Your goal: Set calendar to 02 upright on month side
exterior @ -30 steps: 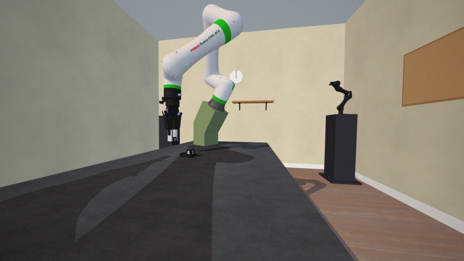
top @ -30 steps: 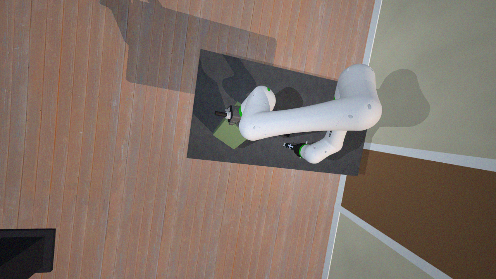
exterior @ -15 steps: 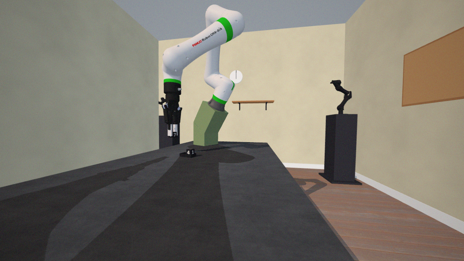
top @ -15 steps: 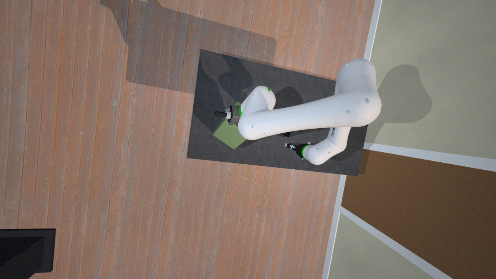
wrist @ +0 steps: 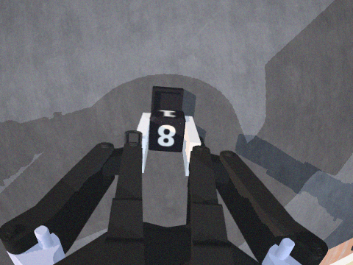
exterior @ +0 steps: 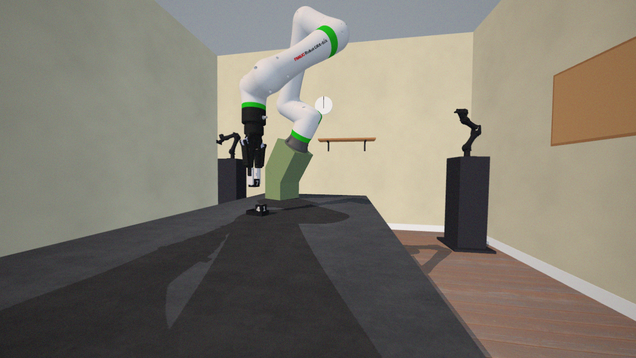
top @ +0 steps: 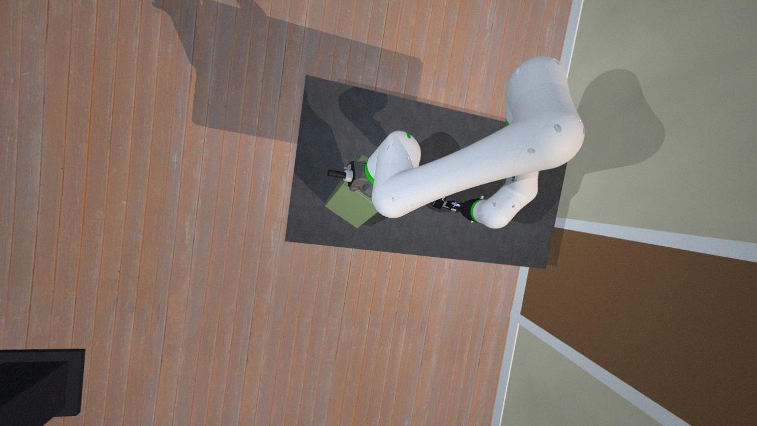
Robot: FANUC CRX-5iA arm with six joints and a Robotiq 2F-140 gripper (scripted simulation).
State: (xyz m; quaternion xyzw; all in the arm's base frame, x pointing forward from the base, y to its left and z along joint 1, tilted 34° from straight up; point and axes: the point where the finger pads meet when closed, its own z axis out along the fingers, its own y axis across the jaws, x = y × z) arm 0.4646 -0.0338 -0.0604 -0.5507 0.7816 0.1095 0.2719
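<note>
My gripper (wrist: 166, 127) is shut on a black number cube (wrist: 167, 135), clamped between the white finger pads. The cube shows an 8 in the wrist view and a 7 in the exterior view (exterior: 256, 182). It hangs well above the table. The small black tray (exterior: 258, 211) lies flat on the dark table, just below and slightly right of the held cube. White digits 4 and 1 show on what stands in it; I cannot tell whether that is one cube or more. In the wrist view the tray (wrist: 168, 99) shows beyond the held cube, with a dark open slot.
The arm's green slanted pedestal (exterior: 286, 169) stands right behind the tray. From above, the white arm (top: 465, 158) covers the tray but not the gripper. Black pedestals with small arms stand on the floor at the left (exterior: 231, 178) and right (exterior: 466, 200).
</note>
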